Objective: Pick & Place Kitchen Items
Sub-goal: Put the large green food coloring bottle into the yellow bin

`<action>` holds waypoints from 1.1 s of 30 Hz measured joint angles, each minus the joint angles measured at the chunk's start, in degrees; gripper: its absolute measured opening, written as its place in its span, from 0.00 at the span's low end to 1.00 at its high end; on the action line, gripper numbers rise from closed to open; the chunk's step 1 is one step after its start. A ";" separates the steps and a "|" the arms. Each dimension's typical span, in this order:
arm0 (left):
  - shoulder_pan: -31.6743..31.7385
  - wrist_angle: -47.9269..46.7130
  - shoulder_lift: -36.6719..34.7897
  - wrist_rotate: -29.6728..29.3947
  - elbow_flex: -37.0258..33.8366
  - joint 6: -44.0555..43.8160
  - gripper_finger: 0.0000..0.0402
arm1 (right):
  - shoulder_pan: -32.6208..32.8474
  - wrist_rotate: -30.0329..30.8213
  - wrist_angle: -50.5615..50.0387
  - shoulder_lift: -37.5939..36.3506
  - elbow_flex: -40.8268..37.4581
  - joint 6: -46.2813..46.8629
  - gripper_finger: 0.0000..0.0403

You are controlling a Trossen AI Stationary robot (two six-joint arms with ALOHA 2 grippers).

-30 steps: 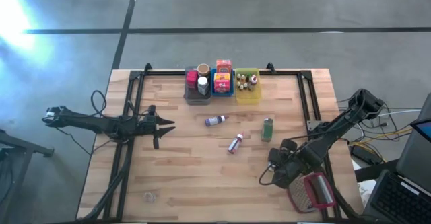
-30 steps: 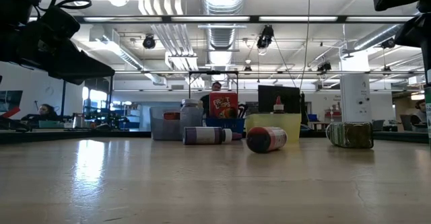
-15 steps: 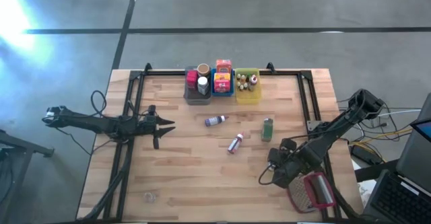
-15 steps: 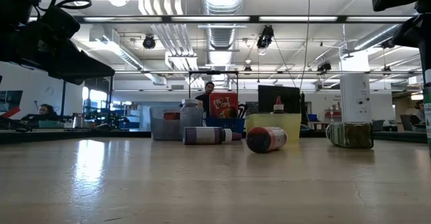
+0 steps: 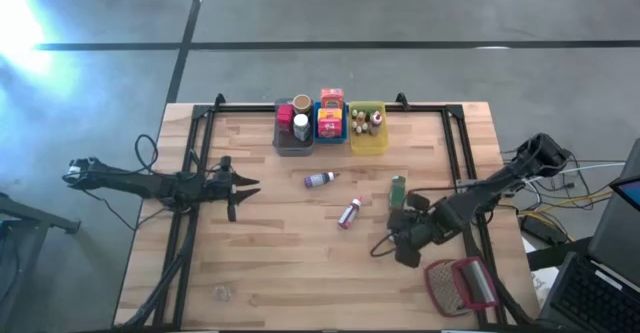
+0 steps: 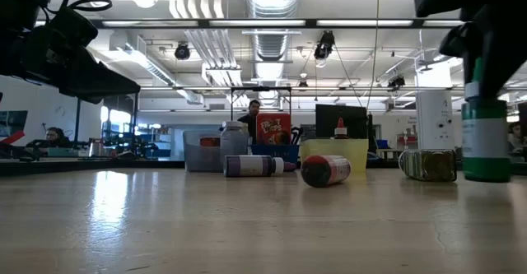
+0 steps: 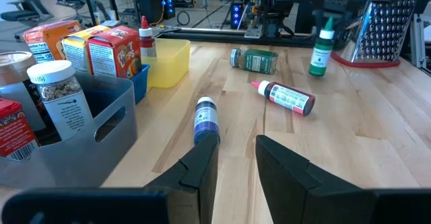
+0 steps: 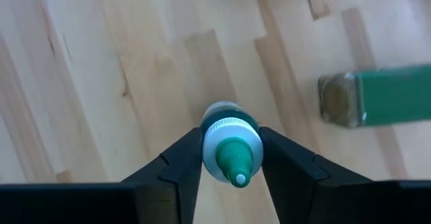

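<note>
My right gripper (image 8: 230, 136) is shut on a small green bottle (image 7: 320, 54) with a white collar and a green tip. It holds the bottle upright over the table's right part, between the red-framed grater (image 5: 462, 283) and a green jar (image 5: 398, 188) lying on its side. A red bottle (image 5: 349, 213) and a purple bottle (image 5: 320, 179) lie mid-table. Far off, the grey bin (image 5: 291, 141), blue bin (image 5: 331, 133) and yellow bin (image 5: 368, 141) hold more items. My left gripper (image 7: 236, 158) waits at the table's left, open, with nothing between its fingers. My right gripper pinches the bottle's white collar (image 8: 214, 142), just under the tip, between its two fingers (image 8: 182, 158). The fingers come from above, pointing steeply down. The bottle (image 6: 484, 138) hangs upright below them. Whether its base is clear of the table, I cannot tell.
Black rails (image 5: 205, 153) run along the table's left, far and right sides. Bare wood lies in the near half of the table. Beyond the table the low view shows a large room with a person (image 6: 254, 109) behind the bins.
My right gripper has carried the green bottle away from the grater, toward the table's left and far side, and now stands close to the green jar. The bottle has stayed upright and has come into the low view at the right.
</note>
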 joint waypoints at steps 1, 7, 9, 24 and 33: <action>0.00 0.00 0.00 0.00 0.00 0.01 0.27 | -0.95 -0.48 -0.02 0.00 0.34 -1.24 0.35; 0.01 0.00 0.00 0.00 0.00 0.01 0.27 | -6.41 -1.83 0.03 0.00 2.57 -9.37 0.29; 0.00 0.00 0.01 0.00 0.00 0.01 0.27 | -8.31 -2.26 0.04 0.00 3.59 -11.84 0.29; 0.00 0.00 -0.01 0.00 0.00 0.01 0.27 | -25.29 -5.69 -1.17 0.00 13.31 -31.04 0.29; 0.01 0.00 -0.01 0.00 0.00 -0.01 0.27 | -37.06 -5.72 -3.77 -0.11 17.37 -38.05 0.33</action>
